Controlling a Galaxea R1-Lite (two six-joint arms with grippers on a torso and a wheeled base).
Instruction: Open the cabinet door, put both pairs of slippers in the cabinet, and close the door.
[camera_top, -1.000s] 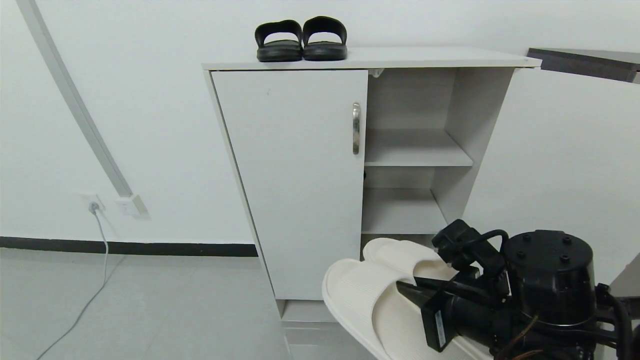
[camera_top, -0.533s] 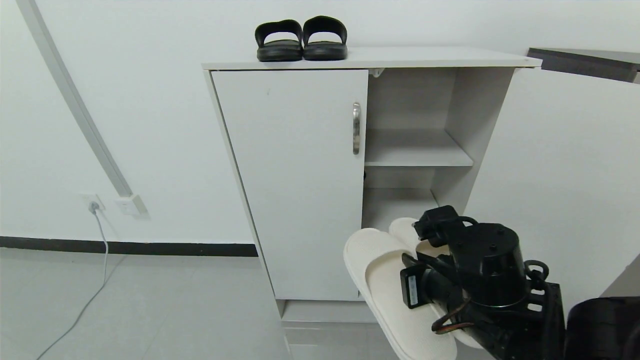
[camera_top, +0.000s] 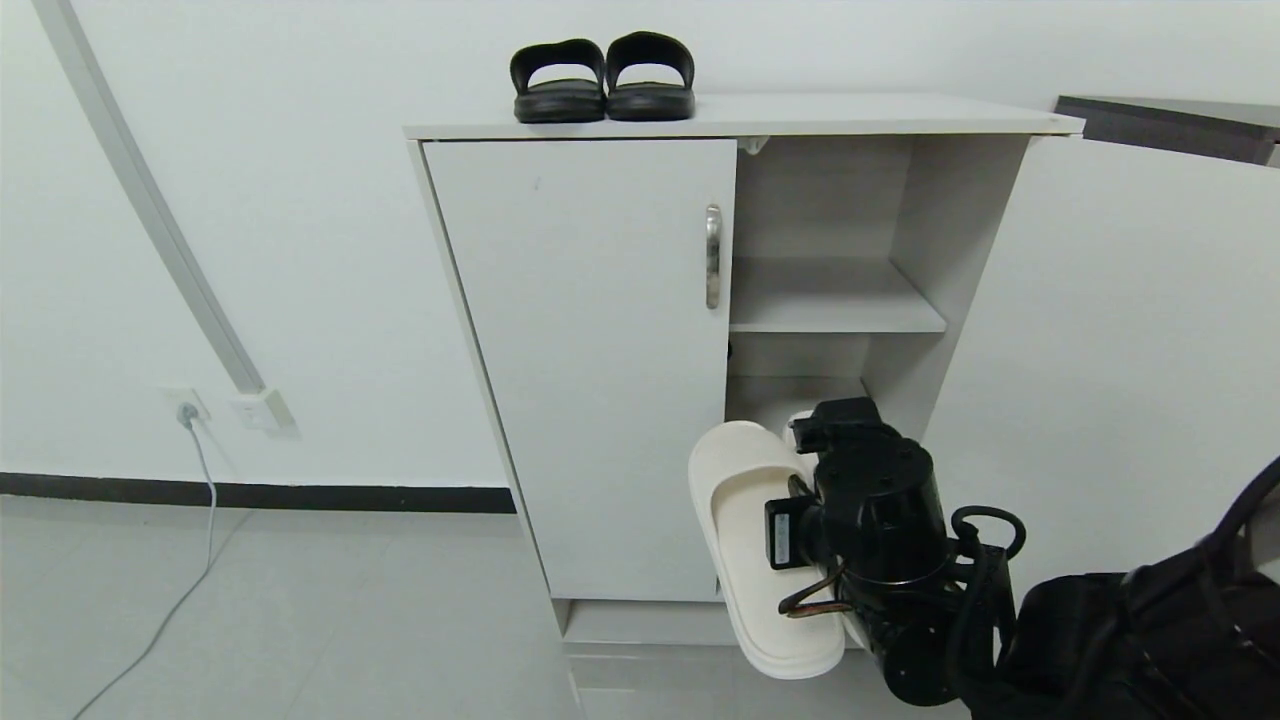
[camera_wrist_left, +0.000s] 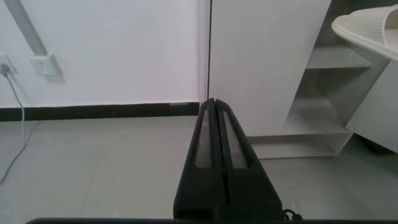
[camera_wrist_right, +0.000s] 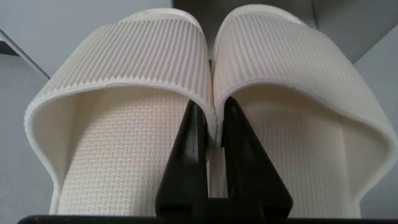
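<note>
Found the right gripper (camera_wrist_right: 211, 107) with its fingers (camera_wrist_right: 193, 140) nipped on the two touching inner rims of the white slippers (camera_wrist_right: 124, 93), with nothing more than that in the pinch. Judged the hold thin: soft rims only, so liable to let one slipper twist out or sag at any bump.

Saw the pair tilted, toes up at the mouth of the lower shelf (camera_top: 780, 390) in the open right half of the cabinet (camera_top: 960, 250), heels hanging lower in front of the base. Reckoned the slipper on the robot's left just beside the edge of the closed left door (camera_top: 580, 350). Could snag there if pushed straight in, and be prised from the pinch. Feared likewise for the low heels against the shelf's front lip unless levelled first.

Noted the open right door (camera_top: 1120, 350) swung wide, behind the arm.

Found the left gripper (camera_wrist_left: 214, 102) with fingers pressed flat together, holding nothing, above the floor (camera_wrist_left: 93, 168) short of the cabinet.

Counted the black slippers (camera_top: 600, 80) on the cabinet top, not yet stored. Would spoil the task to shut up before those went in.
</note>
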